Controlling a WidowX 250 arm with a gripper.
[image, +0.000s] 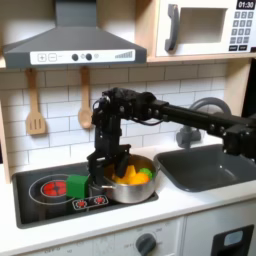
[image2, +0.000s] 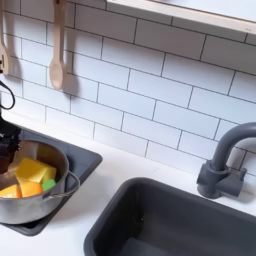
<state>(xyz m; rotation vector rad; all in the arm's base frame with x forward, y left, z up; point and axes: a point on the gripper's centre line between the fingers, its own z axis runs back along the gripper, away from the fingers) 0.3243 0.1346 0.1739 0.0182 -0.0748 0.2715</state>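
The tool (image: 107, 166) hangs at the end of the black arm (image: 160, 108) with its fingers pointing down at the near-left rim of the silver pot (image: 128, 186), and from the first exterior view I can tell that the fingers are spread apart. Directly below and just beside the tool, inside the pot, lie yellow and orange toy food pieces (image: 133, 176); in the second exterior view the same pot (image2: 52, 160) shows a yellow block (image2: 33, 169), an orange piece (image2: 26, 189) and a small green bit (image2: 49, 184) packed close together. To the side of the tool away from the pot, a green (image: 66, 184) block lies on the printed burner. Working well here, in my judgement, means coming straight down with one finger on each side of the pot's wall and closing on that wall, since the pot could slide on the smooth stove top. Past the pot from the tool sits the dark sink (image: 205, 165) with its grey faucet (image2: 225, 165); behind the arm two wooden utensils (image: 35, 105) hang on the white tiles. As for writing, the microwave (image: 200, 25) above carries a clock display (image: 246, 5) — its digits read 01:30.
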